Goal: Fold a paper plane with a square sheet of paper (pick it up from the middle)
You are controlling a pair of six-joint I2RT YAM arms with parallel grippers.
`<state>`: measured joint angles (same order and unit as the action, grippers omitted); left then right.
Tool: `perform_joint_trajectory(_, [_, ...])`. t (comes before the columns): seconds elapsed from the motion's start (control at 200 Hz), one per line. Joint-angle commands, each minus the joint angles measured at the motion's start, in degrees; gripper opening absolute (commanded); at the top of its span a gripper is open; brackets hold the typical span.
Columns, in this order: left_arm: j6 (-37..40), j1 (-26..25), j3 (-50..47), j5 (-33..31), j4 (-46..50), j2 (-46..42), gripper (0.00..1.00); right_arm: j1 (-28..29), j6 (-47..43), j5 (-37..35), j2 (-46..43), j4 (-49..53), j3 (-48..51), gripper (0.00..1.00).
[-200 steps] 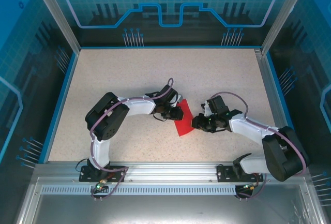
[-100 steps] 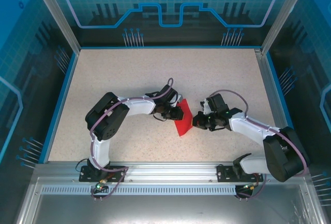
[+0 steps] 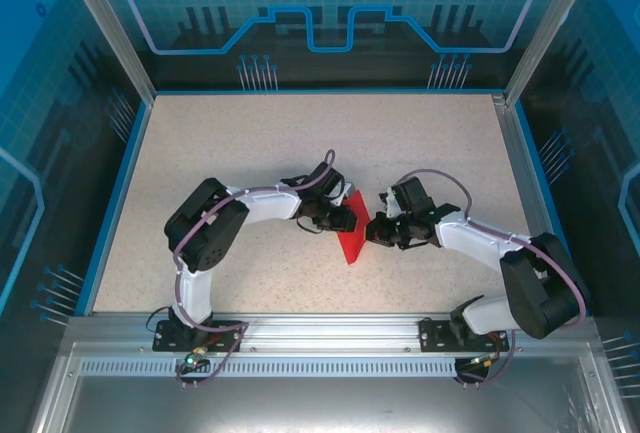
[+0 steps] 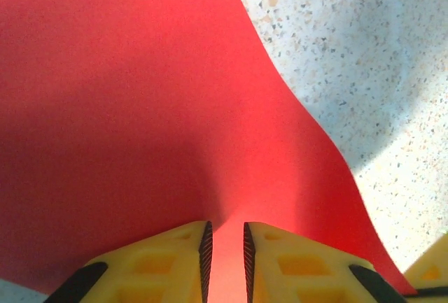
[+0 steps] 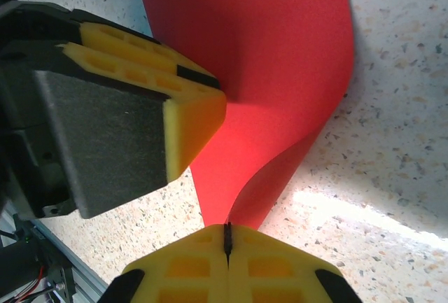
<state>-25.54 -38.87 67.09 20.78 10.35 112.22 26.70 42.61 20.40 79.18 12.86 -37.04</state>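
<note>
Thin red square paper sheet, gripped by only my right pincer; opposing tugs could tear it

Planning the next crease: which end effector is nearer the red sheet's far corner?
Left. The left end effector is part open over the sheet just beside that corner; the right end effector pinches its nearer half.

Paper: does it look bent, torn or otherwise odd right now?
The paper is not flat: it bows in a curve between the left gripper and the right gripper, of which only the right pinches it. No tear shows.
</note>
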Motion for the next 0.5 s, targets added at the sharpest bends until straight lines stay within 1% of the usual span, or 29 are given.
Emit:
perform_joint_trajectory(0.0, [0.44,1.26,2.59,1.33,3.26,-3.87,0.23,0.79,-0.09,0.23,0.35,1.06,-1.4,0.0])
perform_joint_trajectory(0.225, [6.01,4.09,5.3,-3.03,9.41,-4.72,0.23,0.71,-0.55,-0.28,-0.24,2.42,-1.73,0.0])
perform_joint_trajectory(0.4, [7.69,5.88,6.02,-3.24,9.86,-1.31,0.2,0.72,-0.49,-0.12,-0.24,2.34,-1.55,0.0])
perform_joint_trajectory(0.495, [8.21,5.94,6.65,-3.72,9.84,0.24,0.19,0.68,-0.42,-0.19,-0.38,2.7,-1.68,0.0])
